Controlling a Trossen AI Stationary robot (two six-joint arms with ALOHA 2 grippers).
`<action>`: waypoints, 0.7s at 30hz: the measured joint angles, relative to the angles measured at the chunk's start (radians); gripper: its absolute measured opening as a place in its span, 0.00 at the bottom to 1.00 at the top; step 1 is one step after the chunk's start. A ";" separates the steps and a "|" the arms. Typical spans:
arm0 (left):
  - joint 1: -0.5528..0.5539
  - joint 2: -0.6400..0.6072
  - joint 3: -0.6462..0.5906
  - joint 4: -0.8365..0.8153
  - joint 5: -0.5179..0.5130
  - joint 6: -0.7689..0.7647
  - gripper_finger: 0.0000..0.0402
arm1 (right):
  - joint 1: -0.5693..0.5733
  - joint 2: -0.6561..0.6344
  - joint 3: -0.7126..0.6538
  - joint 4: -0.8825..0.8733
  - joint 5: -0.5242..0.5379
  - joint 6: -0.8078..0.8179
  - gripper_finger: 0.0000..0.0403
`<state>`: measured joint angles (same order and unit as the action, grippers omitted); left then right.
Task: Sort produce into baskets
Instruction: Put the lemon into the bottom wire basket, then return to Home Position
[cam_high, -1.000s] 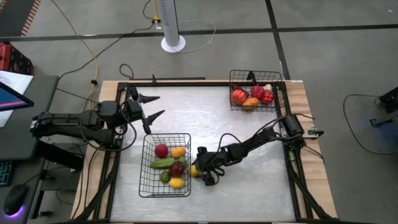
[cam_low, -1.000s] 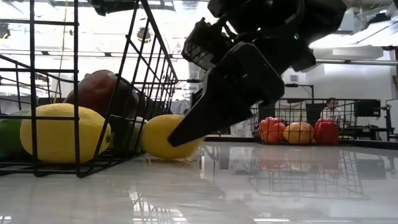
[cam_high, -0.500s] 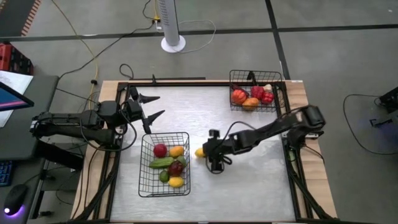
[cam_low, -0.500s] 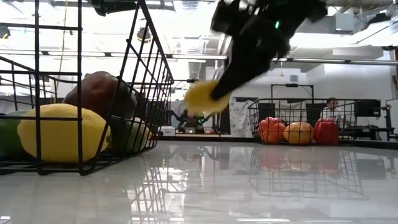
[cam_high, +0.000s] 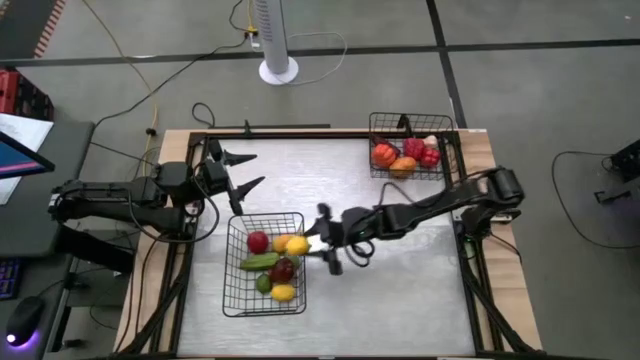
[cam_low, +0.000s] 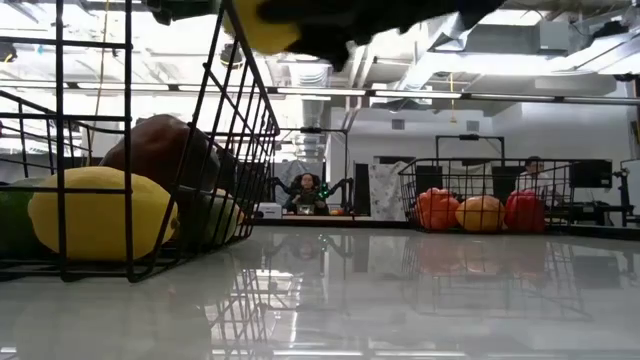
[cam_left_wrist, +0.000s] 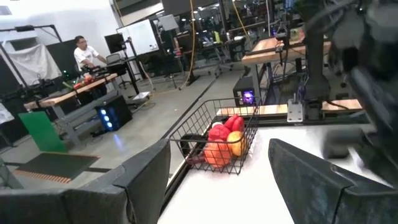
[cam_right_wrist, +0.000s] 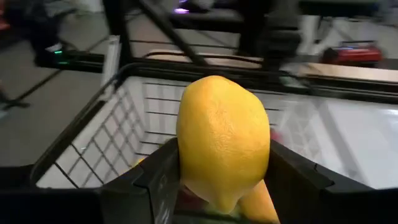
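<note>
While the right gripper (cam_high: 322, 243) hung over the right rim of the near basket (cam_high: 232, 262) in the lower middle of the high view, its fingers were clamped on a yellow lemon (cam_right_wrist: 224, 144), held clear above the mesh! In the right wrist view the lemon filled the centre, pinched between the two dark fingers (cam_right_wrist: 163, 180), with the basket's wire wall behind it. In the low view the lemon (cam_low: 262, 22) showed at the very top, above the basket's edge, well off the table (cam_low: 400, 290).

Inside that basket lay a red piece (cam_high: 259, 241), an orange-yellow piece (cam_high: 283, 243), a green cucumber (cam_high: 260, 262), a dark red mango (cam_high: 285, 270), a lime (cam_high: 265, 284) and another yellow lemon (cam_high: 284, 293).

The far basket (cam_high: 440, 122), at the upper right of the high view, held red peppers (cam_high: 422, 151) and an orange (cam_high: 403, 166).

The left gripper (cam_high: 238, 172) waited at the upper left of the table, fingers spread wide apart and gripping nothing.
</note>
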<state>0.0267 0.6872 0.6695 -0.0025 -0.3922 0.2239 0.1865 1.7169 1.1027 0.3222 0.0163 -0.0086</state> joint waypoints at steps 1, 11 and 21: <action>0.000 0.000 0.000 -0.001 0.000 0.000 0.64 | -0.001 0.035 0.017 0.022 -0.026 -0.001 0.58; 0.000 0.000 0.000 -0.006 0.019 0.000 0.64 | -0.033 0.155 0.288 -0.384 -0.134 -0.068 0.71; 0.000 -0.003 -0.012 0.032 0.105 0.030 0.64 | -0.065 0.066 0.316 -0.679 0.040 -0.048 0.78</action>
<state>0.0269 0.6845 0.6578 0.0290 -0.2876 0.2537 0.1215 1.7832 1.4185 -0.3569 0.0567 -0.0568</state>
